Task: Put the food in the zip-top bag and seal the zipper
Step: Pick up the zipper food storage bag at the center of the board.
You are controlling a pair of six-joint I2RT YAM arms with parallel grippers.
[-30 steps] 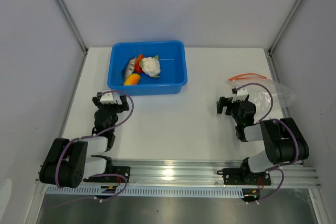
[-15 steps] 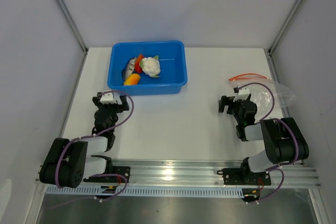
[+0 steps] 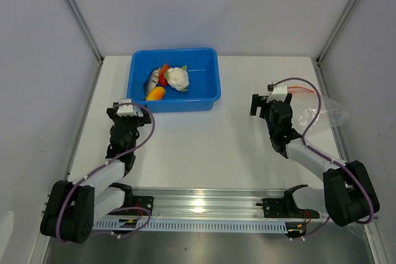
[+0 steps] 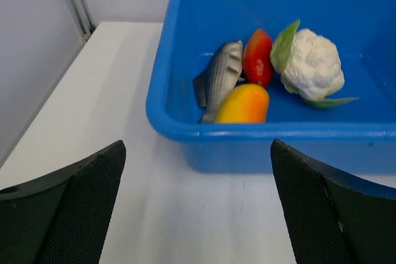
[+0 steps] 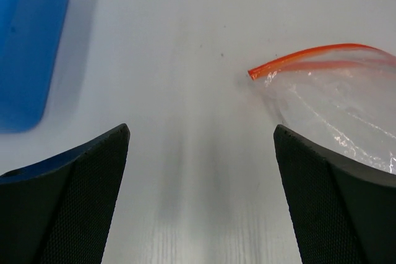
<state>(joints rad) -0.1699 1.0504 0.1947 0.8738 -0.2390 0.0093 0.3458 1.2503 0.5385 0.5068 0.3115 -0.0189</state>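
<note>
left gripper [image 4: 198, 214]: fingers wide apart, holding nothing. right gripper [image 5: 201, 202]: same, wide, empty.
straight ahead of left gripper: blue tub [image 4: 185, 129], all food inside. orange piece [image 4: 242, 104] closest, grey fish [image 4: 223, 78] touching it on left, red pepper [image 4: 257, 57] behind, cauliflower [image 4: 315, 63] to right. left arm nearer food.
ahead and to right of right gripper: zip-top bag [image 5: 334, 109] flat on table [image 3: 210, 134], zipper [image 5: 309, 55] running sideways, near end toward gripper. right arm nearer bag.
tub and bag well apart.
</note>
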